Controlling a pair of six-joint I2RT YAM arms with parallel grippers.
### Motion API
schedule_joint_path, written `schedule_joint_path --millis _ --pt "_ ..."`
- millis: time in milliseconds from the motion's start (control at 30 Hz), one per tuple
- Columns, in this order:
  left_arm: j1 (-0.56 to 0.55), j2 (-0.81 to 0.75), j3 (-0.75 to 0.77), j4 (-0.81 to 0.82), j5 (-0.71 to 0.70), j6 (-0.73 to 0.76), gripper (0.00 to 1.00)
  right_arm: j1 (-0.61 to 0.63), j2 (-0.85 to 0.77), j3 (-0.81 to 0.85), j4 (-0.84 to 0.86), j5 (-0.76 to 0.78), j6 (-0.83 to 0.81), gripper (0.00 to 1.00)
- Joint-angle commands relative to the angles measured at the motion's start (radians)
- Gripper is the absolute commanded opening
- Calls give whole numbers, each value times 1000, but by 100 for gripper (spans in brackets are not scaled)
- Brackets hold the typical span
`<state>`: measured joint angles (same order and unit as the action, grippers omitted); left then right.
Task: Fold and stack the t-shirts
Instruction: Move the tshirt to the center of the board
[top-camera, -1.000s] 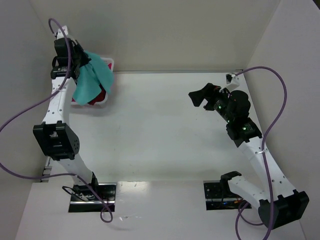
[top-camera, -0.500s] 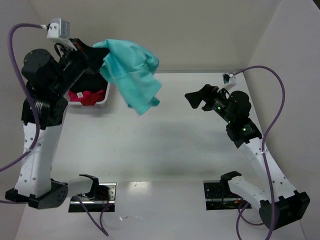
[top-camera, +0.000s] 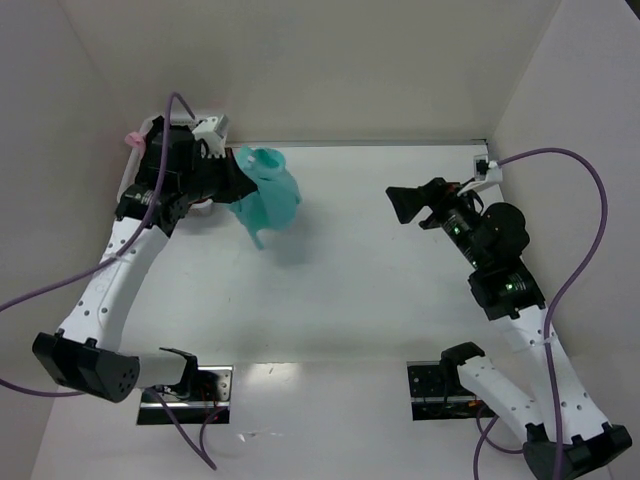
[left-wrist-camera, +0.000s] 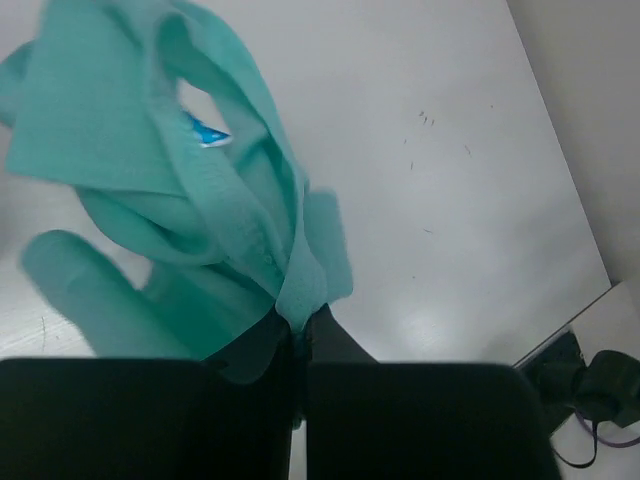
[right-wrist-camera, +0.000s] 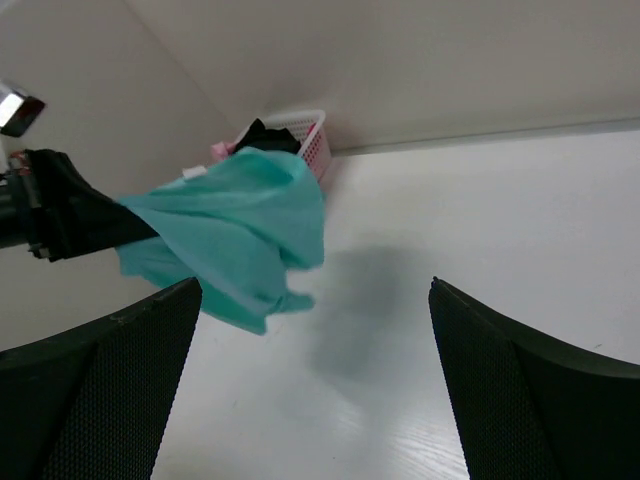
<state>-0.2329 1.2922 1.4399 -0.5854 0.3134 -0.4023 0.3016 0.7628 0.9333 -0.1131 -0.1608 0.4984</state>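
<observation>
Looked down on a white table (top-camera: 350, 290), flat and smooth, with pale walls on three sides. Found a white basket (right-wrist-camera: 316, 140) with little holes standing on it in the far left corner, close to the walls. Saw two dark metal plates at the near edge, a left plate (top-camera: 205, 385) and a right plate (top-camera: 430, 385), each with the foot of an arm on top. Spotted a soft grey shadow (top-camera: 295, 250) on the table top, left of the middle. Noticed a few tiny dark specks (left-wrist-camera: 430, 118) on the white top. Saw a bright shine (top-camera: 270, 370) near the front, between the two plates.
</observation>
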Motion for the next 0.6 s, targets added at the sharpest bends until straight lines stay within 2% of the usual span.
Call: schedule_joint_path --millis 0,67,100,167,200,267,300,333,367,400,433,500,567 --pt "-20 -94 103 92 65 103 0 8 4 33 -5 15 3 100" --pt "-20 -65 193 58 122 103 0 8 27 33 -5 15 3 100" --pt "-20 -65 221 58 171 103 3 8 27 33 -5 15 3 100" --pt "-31 -102 181 120 162 103 28 8 38 33 -5 3 3 100" --pt "-31 -113 162 136 59 117 36 8 49 33 -5 3 3 100" --pt "-31 -68 227 27 64 147 32 8 49 33 -5 3 3 100" --pt "-31 -58 262 7 94 148 35 8 58 45 -5 3 3 100" --pt "-31 -68 240 40 110 135 29 8 58 45 -16 3 -6 100" --pt "-31 -80 194 76 87 135 12 8 58 32 -16 19 -6 100" --pt "-31 -90 154 96 37 123 0 8 58 32 -1 20 3 100" --pt "-31 -77 140 70 0 123 0 8 58 32 0 20 3 100" --pt "-31 -54 200 27 51 123 0 8 69 51 -20 1 3 100" --pt "-31 -64 185 61 32 111 2 8 69 52 -20 12 -6 100"
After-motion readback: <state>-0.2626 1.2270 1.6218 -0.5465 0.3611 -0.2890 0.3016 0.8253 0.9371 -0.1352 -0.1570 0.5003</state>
